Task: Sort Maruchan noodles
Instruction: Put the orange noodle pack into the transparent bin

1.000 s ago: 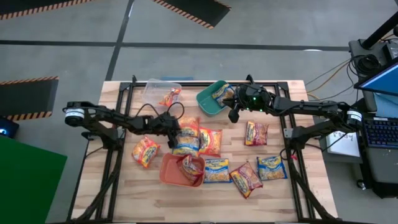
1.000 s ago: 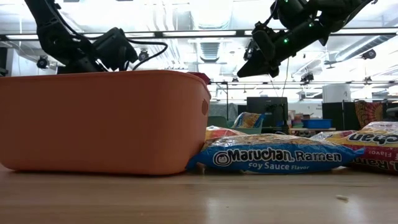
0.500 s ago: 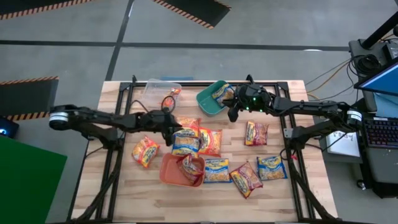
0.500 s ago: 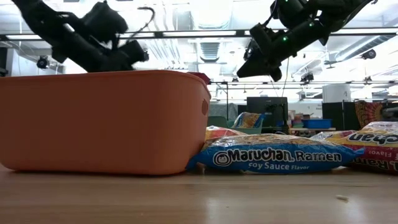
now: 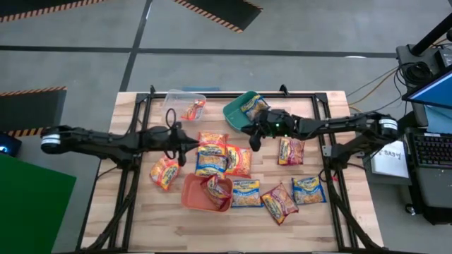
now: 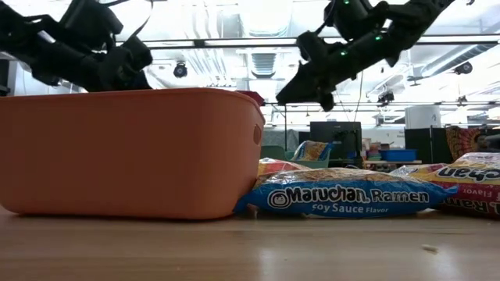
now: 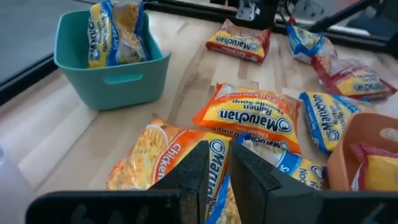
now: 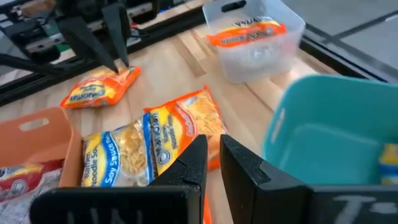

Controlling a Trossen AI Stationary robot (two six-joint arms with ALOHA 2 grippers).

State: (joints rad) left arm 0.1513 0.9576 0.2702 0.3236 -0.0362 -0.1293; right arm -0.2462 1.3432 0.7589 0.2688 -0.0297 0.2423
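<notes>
Several Maruchan noodle packets lie flat on the wooden table: an orange one [image 5: 164, 173], a pile of orange and blue ones [image 5: 212, 156] at the middle, and red and blue ones [image 5: 279, 202] toward the near right. The clear tub [image 5: 185, 106] holds an orange packet. In the teal tub [image 5: 240, 116] lies a blue packet, and in the orange tub [image 5: 194, 194] a red one. My left gripper [image 5: 183, 156] hangs shut and empty just left of the pile. My right gripper [image 5: 254, 140], also shut and empty, hovers between the teal tub and the pile.
Black frame rails run along the table's left, right and far sides. In the low view the orange tub [image 6: 125, 152] fills the near left, with a blue packet [image 6: 344, 195] against its right wall. Bare wood lies along the near edge.
My left gripper has risen beside the middle pile, its fingers tipping up from steeply down. My right gripper has come from over the teal tub toward the middle pile, a little lower. No packet has moved.
</notes>
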